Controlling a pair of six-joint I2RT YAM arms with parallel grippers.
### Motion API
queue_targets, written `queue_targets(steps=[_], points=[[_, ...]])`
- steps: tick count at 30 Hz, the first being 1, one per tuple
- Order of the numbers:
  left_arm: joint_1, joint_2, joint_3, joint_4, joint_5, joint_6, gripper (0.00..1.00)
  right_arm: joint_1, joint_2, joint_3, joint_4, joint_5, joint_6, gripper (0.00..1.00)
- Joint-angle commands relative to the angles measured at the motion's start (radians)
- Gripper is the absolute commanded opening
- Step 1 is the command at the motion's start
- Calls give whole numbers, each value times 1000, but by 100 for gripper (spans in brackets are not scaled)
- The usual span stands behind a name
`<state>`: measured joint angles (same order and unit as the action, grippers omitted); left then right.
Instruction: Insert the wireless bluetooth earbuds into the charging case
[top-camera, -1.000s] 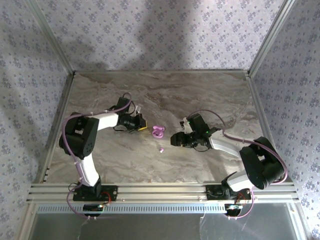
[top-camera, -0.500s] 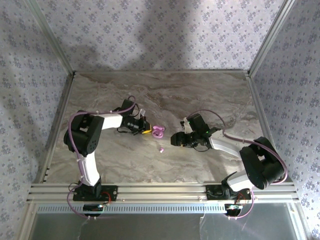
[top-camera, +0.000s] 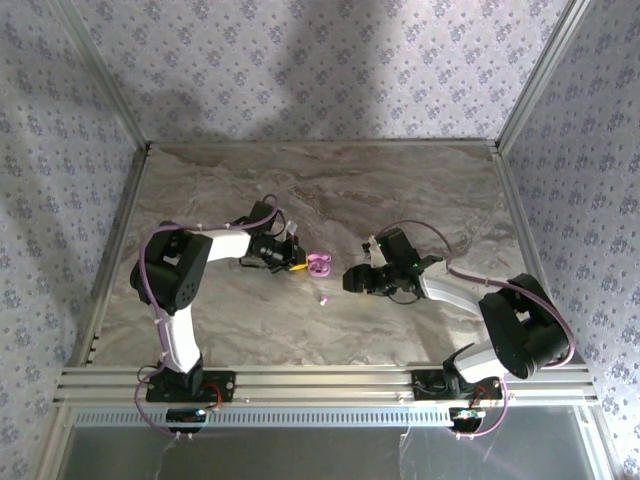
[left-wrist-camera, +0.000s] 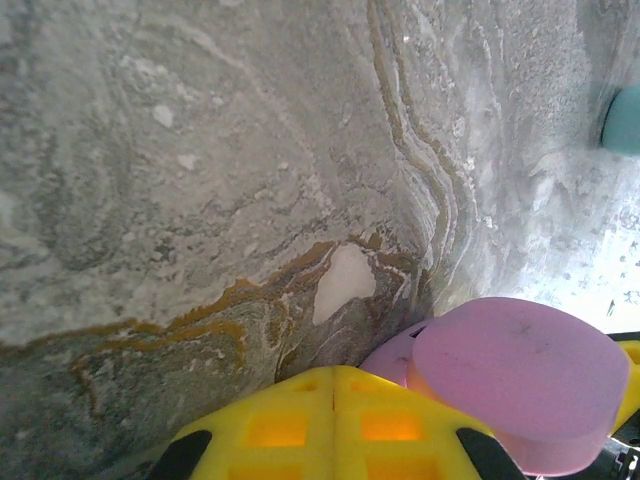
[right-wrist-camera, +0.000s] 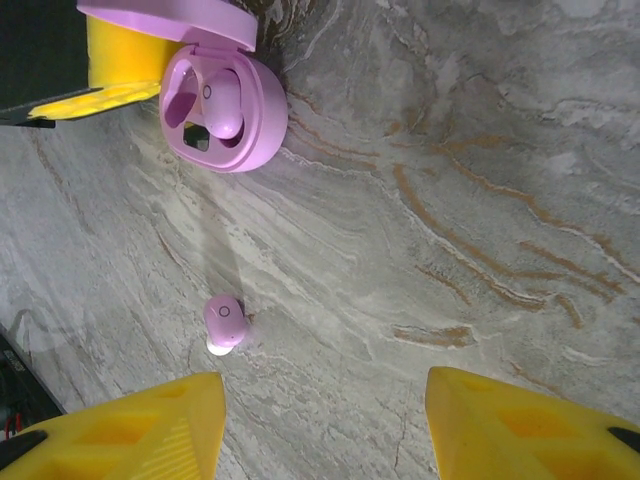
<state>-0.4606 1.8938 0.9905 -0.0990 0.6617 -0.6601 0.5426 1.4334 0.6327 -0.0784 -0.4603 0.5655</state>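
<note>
A pink charging case (right-wrist-camera: 215, 110) lies open on the marble table, its lid (right-wrist-camera: 170, 20) raised and one pink earbud (right-wrist-camera: 225, 105) seated inside. From above the case (top-camera: 319, 263) sits mid-table. A second pink earbud (right-wrist-camera: 224, 322) lies loose on the table, just ahead of my right gripper's left finger; from above this earbud (top-camera: 323, 300) is below the case. My right gripper (right-wrist-camera: 325, 430) is open and empty, right of the case (top-camera: 348, 278). My left gripper (left-wrist-camera: 335, 420) is shut on nothing, its yellow fingertips (top-camera: 297, 262) against the case's left side, the lid (left-wrist-camera: 520, 380) right beside them.
A teal rounded thing (left-wrist-camera: 625, 118) peeks in at the right edge of the left wrist view. Aluminium rails (top-camera: 320, 385) run along the near edge, and patterned walls close in the table (top-camera: 330, 190) on three sides.
My left gripper has slid right across the table up to the pink case, staying shut. The right arm has hardly moved.
</note>
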Motion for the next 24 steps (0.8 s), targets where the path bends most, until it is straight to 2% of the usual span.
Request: queue_targets(steps=[1, 7, 13, 20, 24], points=[[-13, -20, -3, 27, 9, -18, 0, -4, -19, -6, 2, -4, 1, 57], [12, -101, -77, 20, -43, -23, 0, 0, -7, 8, -6, -33, -8, 57], [22, -215, -158, -25, -98, -6, 7, 30, 24, 43, -27, -56, -24, 54], [-1, -343, -271, -42, -139, -7, 28, 65, 90, 96, -32, -71, -21, 50], [-24, -395, -318, -48, -169, -15, 31, 90, 139, 142, -58, -66, -39, 47]])
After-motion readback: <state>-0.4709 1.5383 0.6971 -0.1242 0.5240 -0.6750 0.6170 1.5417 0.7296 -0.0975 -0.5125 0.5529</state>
